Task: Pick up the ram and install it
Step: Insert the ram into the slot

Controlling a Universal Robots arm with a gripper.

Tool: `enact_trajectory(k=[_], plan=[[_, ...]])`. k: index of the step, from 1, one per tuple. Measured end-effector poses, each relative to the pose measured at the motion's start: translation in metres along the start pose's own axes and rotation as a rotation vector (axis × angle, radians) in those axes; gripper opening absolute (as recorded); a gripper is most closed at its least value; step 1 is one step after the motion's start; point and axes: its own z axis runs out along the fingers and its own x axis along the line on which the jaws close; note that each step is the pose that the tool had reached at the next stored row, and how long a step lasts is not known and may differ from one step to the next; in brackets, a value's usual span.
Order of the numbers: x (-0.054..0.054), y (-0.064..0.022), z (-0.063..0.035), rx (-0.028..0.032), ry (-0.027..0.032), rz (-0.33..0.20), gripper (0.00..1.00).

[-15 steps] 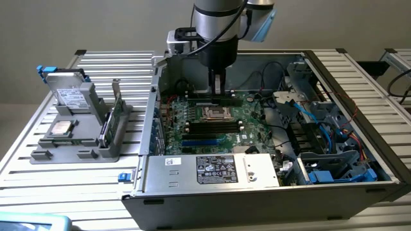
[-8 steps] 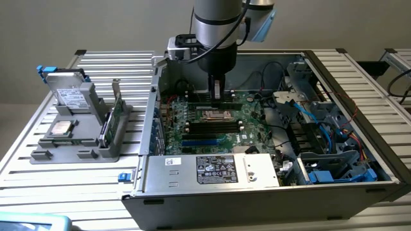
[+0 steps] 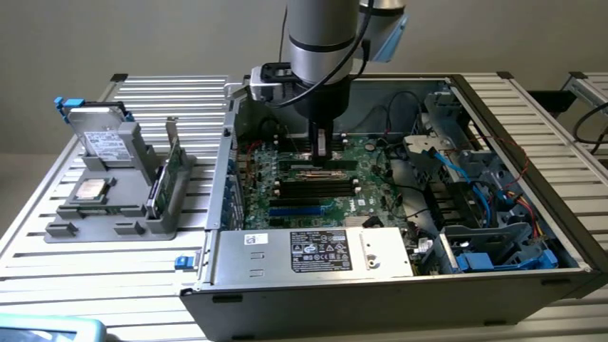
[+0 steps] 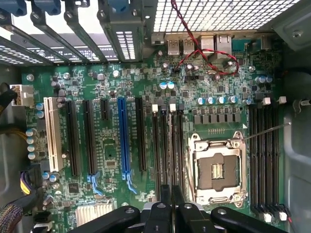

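Note:
My gripper (image 3: 326,142) reaches down into the open computer case (image 3: 494,107) above the green motherboard (image 3: 366,160). Its fingers (image 4: 165,206) are shut on the ram (image 4: 171,145), a thin stick seen edge-on in the wrist view. The ram runs lengthwise above the group of black memory slots (image 4: 158,150) beside the silver processor socket (image 4: 216,167). In the exterior view the ram (image 3: 327,148) hangs upright from the fingers, just above the board. I cannot tell whether it touches a slot.
A grey holder (image 3: 119,214) outside the case at the exterior view's left carries a hard drive (image 3: 105,142), a square silver chip (image 3: 90,189) and a taller green card (image 3: 164,182). A power supply (image 3: 314,249) fills the case front. Blue cables (image 3: 475,185) and red wires (image 4: 204,53) lie near the board.

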Motion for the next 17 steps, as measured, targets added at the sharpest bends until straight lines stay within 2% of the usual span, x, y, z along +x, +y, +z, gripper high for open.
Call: enact_trajectory(k=[3,8,14,17], plan=[[0.001,-0.0009,0.0055,-0.0019,-0.0008,-0.017,0.13],[0.002,-0.0012,0.0141,-0.0108,-0.0021,-0.045,0.13],[0.006,-0.0058,0.0165,-0.0154,-0.0020,-0.045,0.13],[0.006,-0.0058,0.0214,-0.0169,-0.0018,-0.045,0.13]])
